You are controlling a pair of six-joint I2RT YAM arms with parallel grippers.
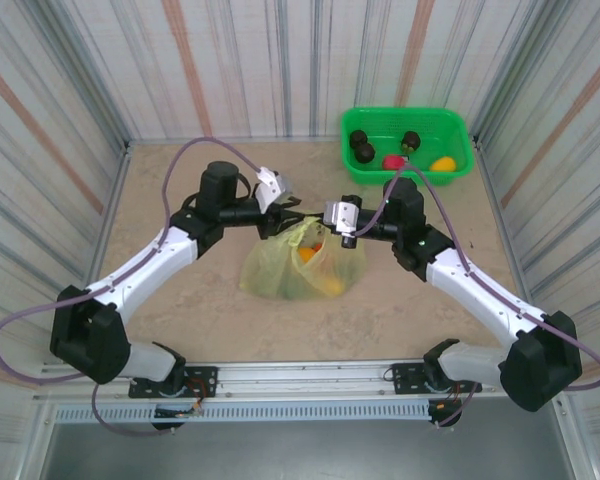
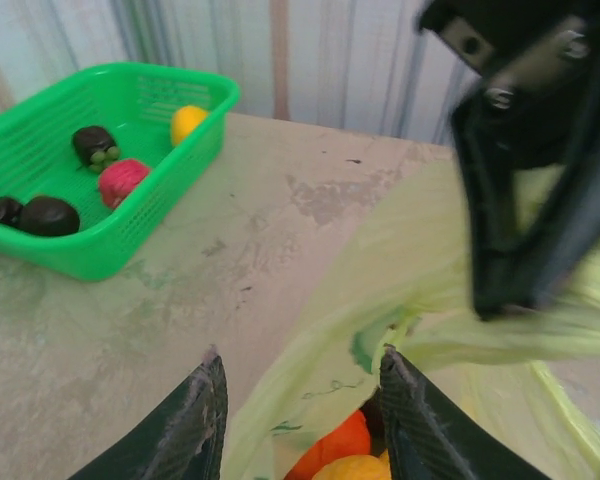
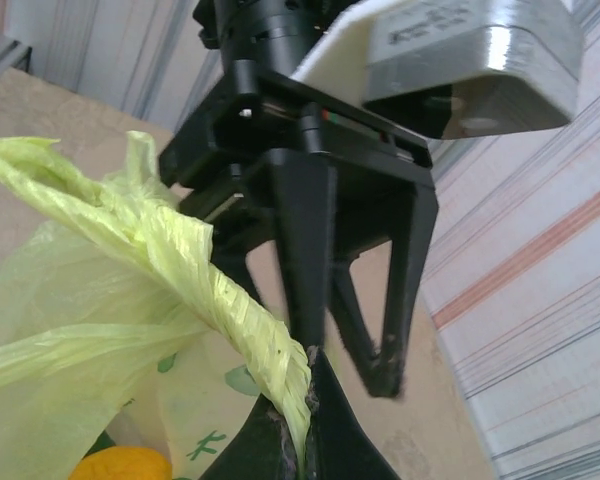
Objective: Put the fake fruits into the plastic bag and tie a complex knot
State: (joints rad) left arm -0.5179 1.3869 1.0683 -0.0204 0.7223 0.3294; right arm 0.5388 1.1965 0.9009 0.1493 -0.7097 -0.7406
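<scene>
The pale yellow-green plastic bag [image 1: 298, 265] lies mid-table with fake fruits inside, an orange one [image 2: 332, 448] and a yellow one [image 3: 120, 465] among them. My right gripper [image 3: 306, 405] is shut on a twisted handle strand [image 3: 195, 265] of the bag and holds it up. My left gripper [image 2: 298, 400] stands open just above the bag's mouth, with nothing between its fingers. The two grippers nearly meet over the bag, the left [image 1: 285, 215] facing the right [image 1: 318, 222]. Its open fingers [image 3: 400, 290] hang right behind the held strand.
A bright green basket [image 1: 455, 125] stands at the back right. It holds dark fruits [image 2: 48, 215], a pink one [image 2: 123, 180] and a yellow one [image 2: 187, 122]. Corrugated walls close in the table on three sides.
</scene>
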